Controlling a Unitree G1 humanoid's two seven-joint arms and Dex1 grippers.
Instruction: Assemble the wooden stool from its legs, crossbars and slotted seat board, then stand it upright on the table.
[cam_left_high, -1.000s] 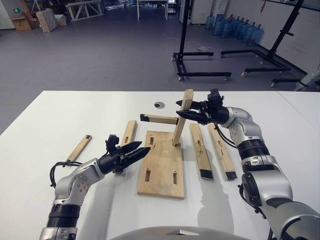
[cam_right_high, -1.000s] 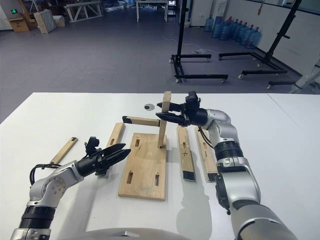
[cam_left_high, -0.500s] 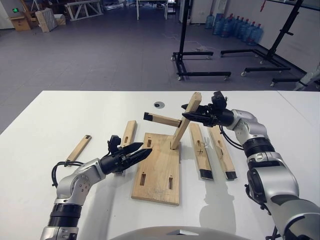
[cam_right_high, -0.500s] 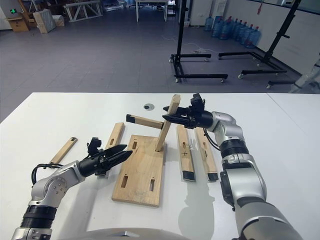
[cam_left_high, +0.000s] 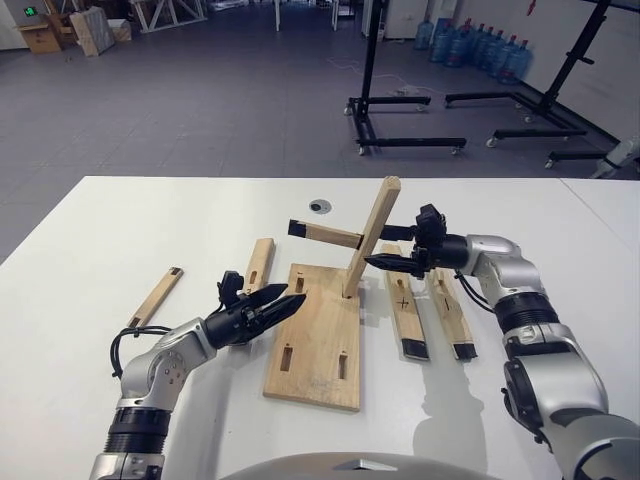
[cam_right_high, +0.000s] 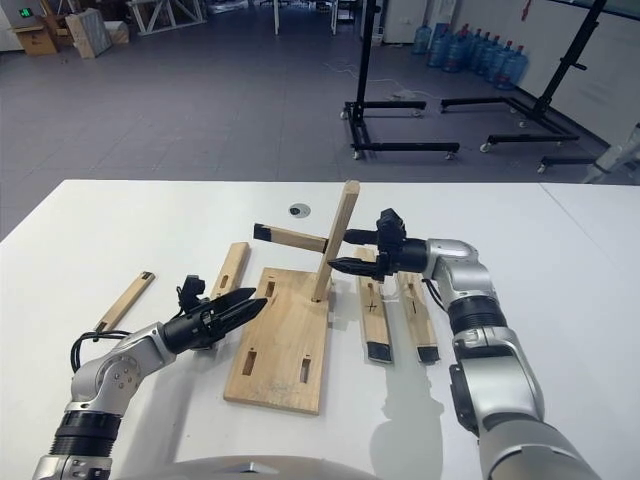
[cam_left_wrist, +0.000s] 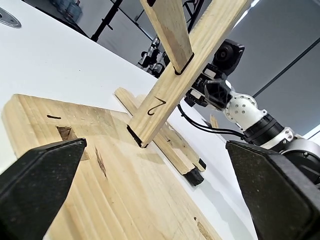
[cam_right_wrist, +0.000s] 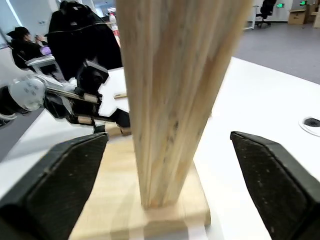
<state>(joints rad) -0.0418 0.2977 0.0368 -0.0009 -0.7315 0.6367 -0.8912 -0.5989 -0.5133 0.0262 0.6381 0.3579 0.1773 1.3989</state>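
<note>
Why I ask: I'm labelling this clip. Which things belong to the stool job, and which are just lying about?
Job: seat board; tilted leg standing in it; crossbar on that leg; two legs lying right of the board; two loose pieces left of it.
Lying about: table's round port; black frames; water bottles behind.

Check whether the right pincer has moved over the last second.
Yes. The right pincer has come down and toward the robot: it was above and beyond the far ends of the flat legs, and is now beside the tilted leg, still well above the table.
</note>
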